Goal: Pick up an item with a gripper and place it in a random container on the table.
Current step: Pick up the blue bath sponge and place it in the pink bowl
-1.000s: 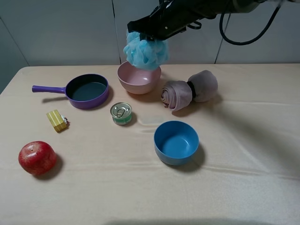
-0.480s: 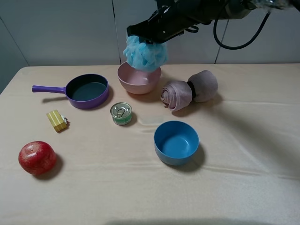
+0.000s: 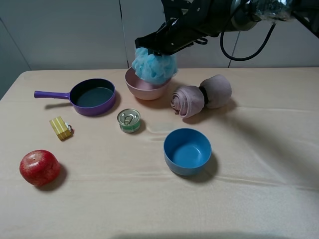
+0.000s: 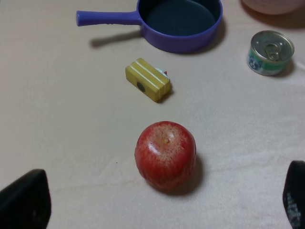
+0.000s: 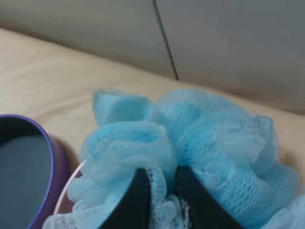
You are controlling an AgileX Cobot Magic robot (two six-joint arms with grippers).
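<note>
- My right end effector (image 3: pixel 151 48) is closed on the light-blue mesh bath pouf (image 3: pixel 153 67). In the wrist view the two fingers (image 5: pixel 136 200) sit almost together, with a tuft of mesh pinched between them.
- The pouf hangs directly beneath the end effector, over the mouth of the pale pink bowl (image 3: pixel 144 90). Its lower ruffles overlap the rim line in the high view, but I cannot tell whether they touch the bowl's inside.
- I judge it is still being lowered toward the release position. It is over the right part of the bowl and has to shift left for the soft bulk to settle inside instead of draping over the edge.
- The grip is on the top of the pouf, which leaves its full, springy mass free below the fingers.
- The pouf is close to a ball, a little wider than tall, so it has no strong long axis. What axis there is runs downward from the pinched tuft toward the bowl, with the ruffles flaring out around it.
- To one side of the end effector lies the purple pan (image 3: pixel 93 97). To the other lies the rolled towel (image 3: pixel 202 97), just beside the bowl on the beige surface (image 3: pixel 259 164).
- My left end effector (image 4: pixel 159 206) is spread wide and holds nothing. The red apple (image 4: pixel 165 155) lies ahead of it, apart from both fingers.
</note>
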